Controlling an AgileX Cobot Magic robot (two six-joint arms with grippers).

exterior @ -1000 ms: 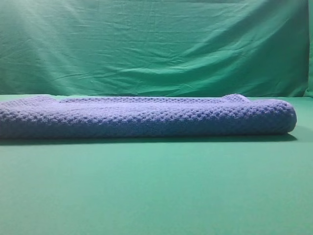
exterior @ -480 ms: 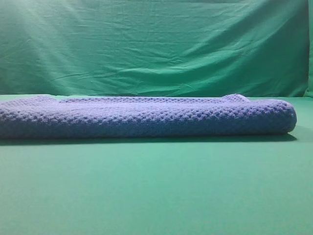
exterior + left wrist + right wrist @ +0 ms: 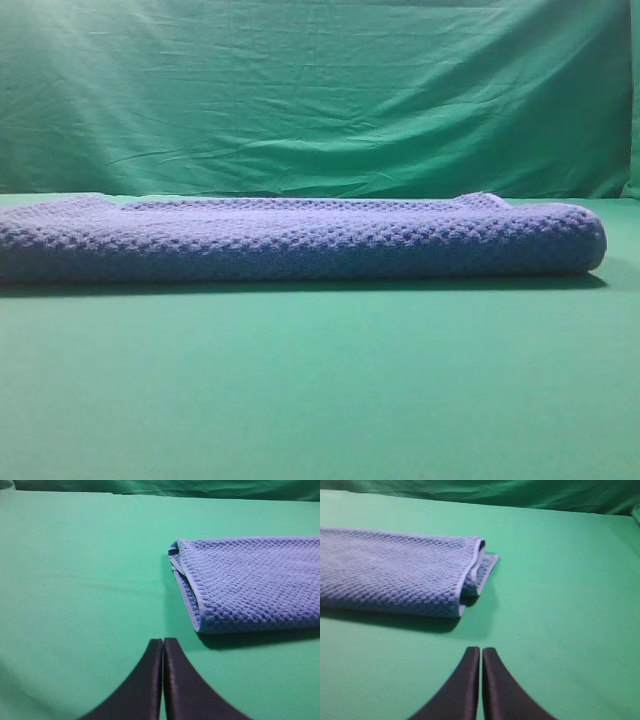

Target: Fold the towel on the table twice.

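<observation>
The blue-grey waffle-knit towel (image 3: 300, 240) lies folded in a long low stack across the green table (image 3: 320, 380). In the left wrist view its left end (image 3: 250, 582) shows layered edges with a pale rim. In the right wrist view its right end (image 3: 395, 570) shows the same layers. My left gripper (image 3: 163, 645) is shut and empty, above bare table, short of the towel's left end. My right gripper (image 3: 481, 652) is shut and empty, above bare table near the towel's right end. Neither gripper shows in the exterior high view.
A wrinkled green fabric backdrop (image 3: 320, 90) hangs behind the table. Bare green table surface lies in front of the towel and beside both of its ends (image 3: 75, 570).
</observation>
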